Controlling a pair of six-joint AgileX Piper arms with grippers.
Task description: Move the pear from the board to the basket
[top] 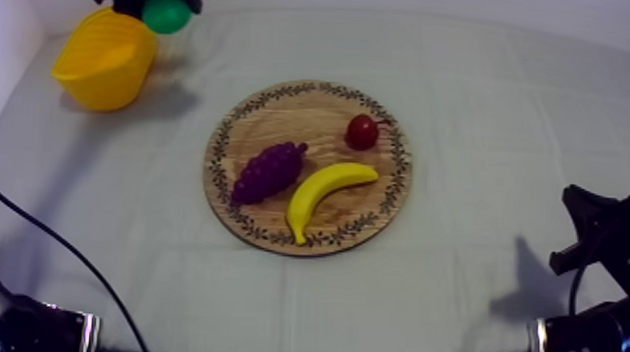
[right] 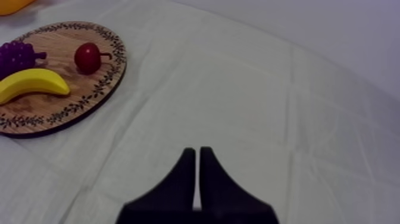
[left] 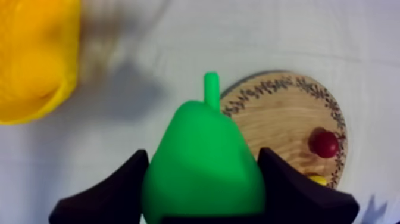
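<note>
Two black fingers of the right gripper (right: 197, 154) lie pressed together on nothing, low by the near right edge of the tabletop (top: 462, 83), well apart from the work. Farther in, at the middle of the tabletop, the wooden board (top: 316, 113) carries the bunch of grapes (top: 269, 171), the banana (top: 329, 184) and the small red fruit (top: 362, 132); no pear lies on it. Farthest off, at the far left corner, the left gripper (left: 202, 161) pinches the pear (left: 199, 140) by its broad flanks, held in the air just beside the yellow basket (top: 110, 81).

Judging from the left wrist view, the pear hangs over bare cloth between basket and board, not over the basket's mouth. Letting go here would likely drop it onto the cloth, where a rounded toy could roll. Moving across too low could knock the rim and push or tip the light basket.

The pear's long axis runs along the fingers: its stem points forward past the fingertips, toward the board's rim, and its wide base sits back between the fingers.
</note>
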